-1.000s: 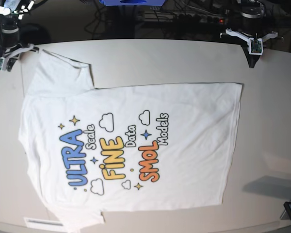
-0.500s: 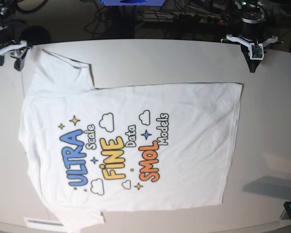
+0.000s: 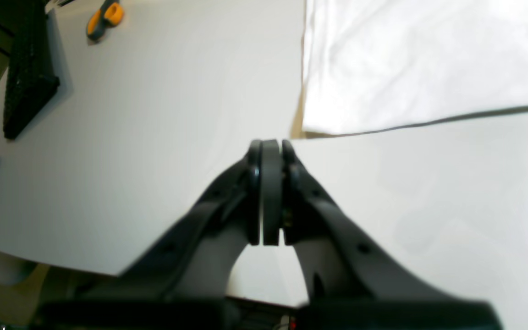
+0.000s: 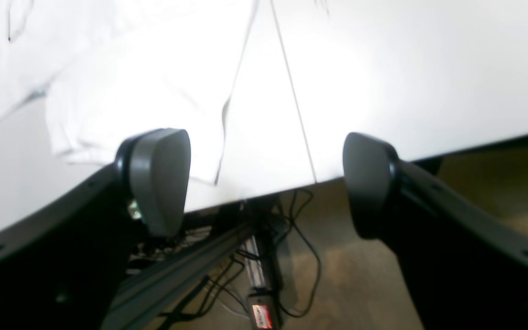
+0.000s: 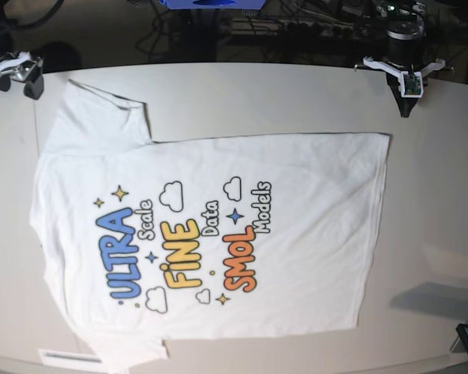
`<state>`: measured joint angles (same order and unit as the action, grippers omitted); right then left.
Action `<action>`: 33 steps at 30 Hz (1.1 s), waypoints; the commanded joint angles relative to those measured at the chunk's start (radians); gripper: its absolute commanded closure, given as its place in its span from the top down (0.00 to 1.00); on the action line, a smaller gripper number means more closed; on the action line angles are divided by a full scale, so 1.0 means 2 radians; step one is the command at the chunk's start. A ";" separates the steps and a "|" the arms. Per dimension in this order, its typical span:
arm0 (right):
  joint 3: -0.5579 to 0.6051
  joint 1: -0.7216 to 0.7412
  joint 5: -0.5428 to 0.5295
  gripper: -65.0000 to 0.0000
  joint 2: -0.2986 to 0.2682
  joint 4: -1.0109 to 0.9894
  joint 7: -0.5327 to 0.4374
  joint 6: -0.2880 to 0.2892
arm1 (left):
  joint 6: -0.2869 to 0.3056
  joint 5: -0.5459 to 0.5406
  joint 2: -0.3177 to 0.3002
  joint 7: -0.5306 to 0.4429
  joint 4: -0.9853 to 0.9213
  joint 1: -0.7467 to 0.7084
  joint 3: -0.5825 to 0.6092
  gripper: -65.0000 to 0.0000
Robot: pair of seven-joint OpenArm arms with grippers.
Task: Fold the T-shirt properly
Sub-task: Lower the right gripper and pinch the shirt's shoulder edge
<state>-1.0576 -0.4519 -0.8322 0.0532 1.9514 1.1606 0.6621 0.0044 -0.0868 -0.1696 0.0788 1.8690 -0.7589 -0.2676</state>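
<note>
Lifted a little higher since a second ago, over on the right gripper (image 5: 17, 76) side, and sprung from nearly pinched to wide apart. Hanging now past the table (image 5: 296, 93) edge at the far left, open, nothing between the grey pads (image 4: 161, 176). Below them in the right wrist view: sleeve cloth, table edge, a tangle of cables (image 4: 291, 238) on the floor.

Over to the left gripper (image 5: 405, 107) at the far right: no change in place, poised above bare tabletop just beyond the far hem corner. Clenched tight in the left wrist view (image 3: 268, 192), pads pressed flat together, gripping nothing, not touching the cloth.

And the T-shirt (image 5: 218, 226): spread flat, print side up, across the middle of the table. Neck end to the left, hem to the right, one sleeve fanned toward the far left, the other at the near left edge. "ULTRA FINE SMOL" in blue, yellow and orange, running sideways, with clouds and stars around it. Hem corner bright white in the left wrist view (image 3: 429, 59), thin shadow along its edge.

Off to the side in that same view: an orange-handled tool (image 3: 103, 18) and a black block (image 3: 25, 78), well apart from the shirt.
</note>
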 commanded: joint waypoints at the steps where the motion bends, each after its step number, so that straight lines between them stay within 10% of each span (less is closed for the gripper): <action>1: -0.002 -0.004 -0.008 0.77 -0.001 0.004 -0.001 0.002 | -0.004 -0.001 -0.005 -0.013 0.008 -0.004 -0.003 0.00; 13: 0.137 -0.008 0.110 0.77 0.005 -0.001 -0.059 0.005 | -0.004 -0.001 -0.008 -0.013 0.008 -0.004 -0.003 0.00; 33: 0.081 0.016 0.107 0.77 0.021 -0.034 -0.031 0.018 | -0.004 -0.001 -0.008 -0.014 -0.021 -0.004 -0.004 0.00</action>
<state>-0.8936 -0.4183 -0.6029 0.1005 1.8694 1.1095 0.6914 0.0040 -0.0868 -0.1761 0.0788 1.8084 -0.7593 -0.2676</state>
